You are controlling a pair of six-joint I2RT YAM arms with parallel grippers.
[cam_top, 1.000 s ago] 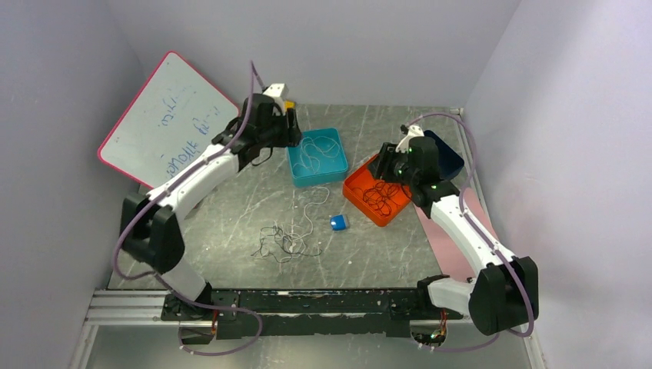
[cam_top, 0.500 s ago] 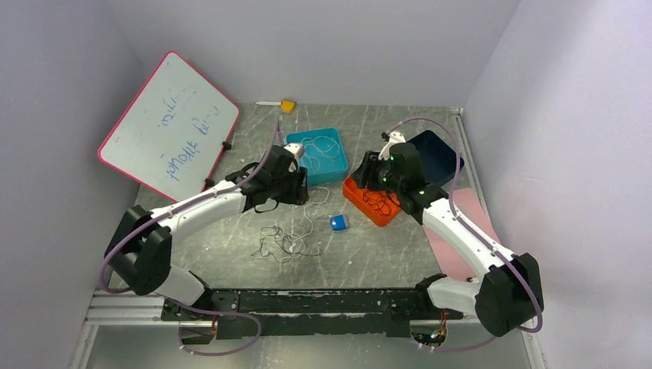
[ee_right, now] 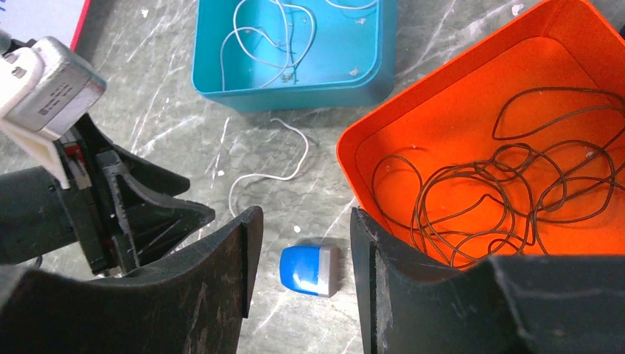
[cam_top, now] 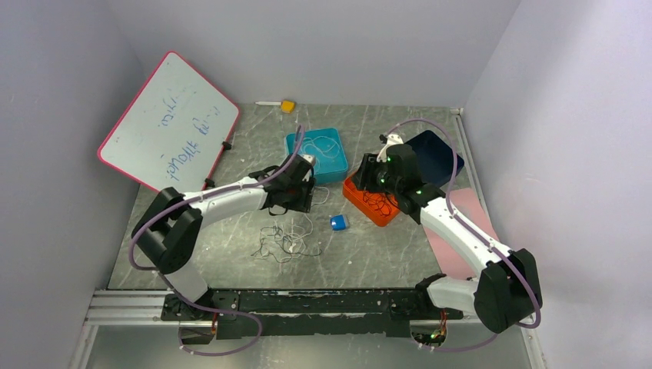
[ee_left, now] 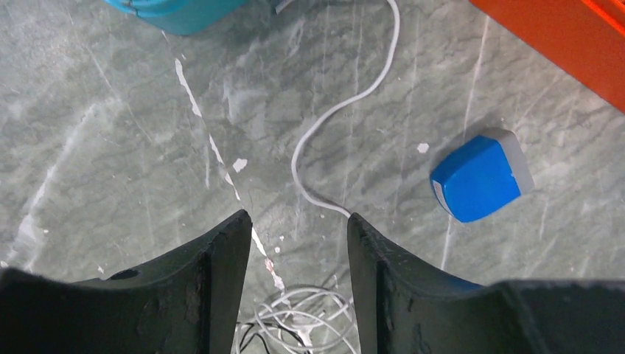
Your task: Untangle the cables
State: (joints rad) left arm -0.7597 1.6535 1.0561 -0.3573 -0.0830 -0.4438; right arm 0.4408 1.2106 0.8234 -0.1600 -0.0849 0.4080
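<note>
Left gripper (ee_left: 295,221) — jaws parted, nothing between them — hangs over the table (ee_left: 110,147), where you see a loose white cable (ee_left: 296,162) run under its fingertips toward the mixed tangle (cam_top: 284,242). Your right gripper (ee_right: 301,217) stands likewise parted and empty beside the orange tray (ee_right: 457,96) holding black cables (ee_right: 508,192); white cables (ee_right: 284,44) lie in the teal tray (ee_right: 295,92), with a small blue block (ee_right: 309,269) nearby.

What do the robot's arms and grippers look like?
The left arm and right arm are white shells with black joints, each trailed by a purple cable. The left gripper and right gripper have two broad black fingers. Green lights dot the right arm.
</note>
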